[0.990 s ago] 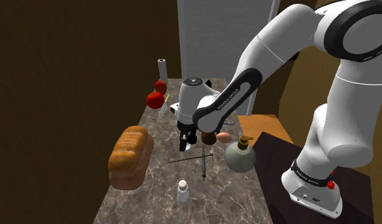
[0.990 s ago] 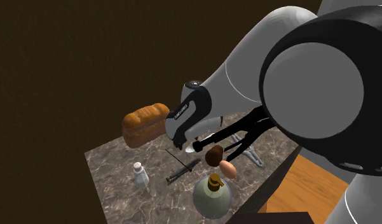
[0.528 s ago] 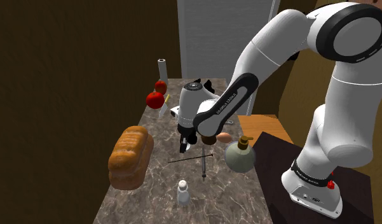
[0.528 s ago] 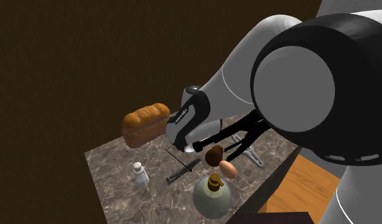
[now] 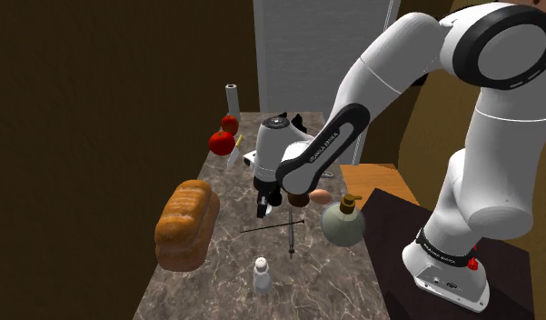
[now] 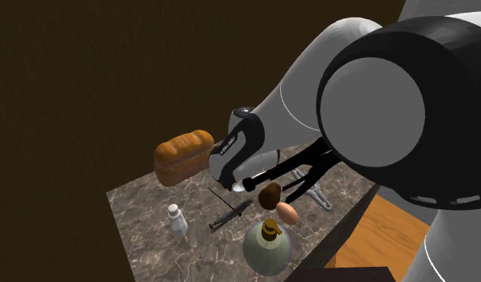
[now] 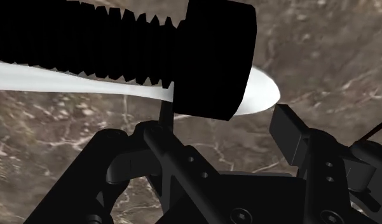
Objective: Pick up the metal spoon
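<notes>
Gripper (image 5: 261,208) hangs low over the marble counter (image 5: 225,282), to the right of the loaf (image 5: 185,224) in the shoulder view. Spoon (image 7: 262,95), drawn white, runs crosswise close under the gripper. A black toothed shape (image 7: 119,38) covers much of its length, and the rounded bowl end pokes out. Can't tell how far the gripper is open or whether it grips the spoon. Egg (image 5: 321,195) and round bottle (image 5: 343,223) sit right of the gripper, shaker (image 5: 262,273) nearer.
</notes>
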